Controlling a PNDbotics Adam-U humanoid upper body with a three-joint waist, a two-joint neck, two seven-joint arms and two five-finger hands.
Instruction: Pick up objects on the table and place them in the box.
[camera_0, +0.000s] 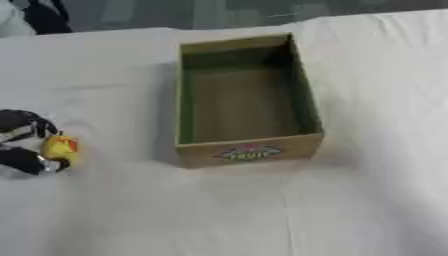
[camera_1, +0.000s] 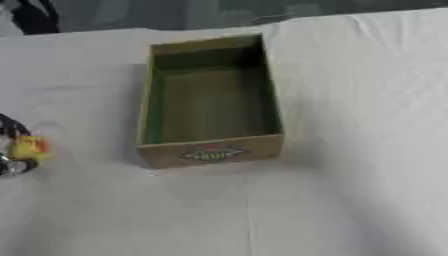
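At the left edge of the table (camera_0: 350, 210), the left hand (camera_0: 22, 142) has its fingers curled around a small yellow object (camera_0: 61, 149), which sits between them on the white cloth. To its right, well apart, the box (camera_0: 249, 152) stands open, nothing seen inside. The right hand does not show.

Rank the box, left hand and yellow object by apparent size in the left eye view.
1. Box, by far the largest.
2. Left hand, partly cut off at the edge, so its full size is unsure.
3. Yellow object, smallest, between the hand's fingers.
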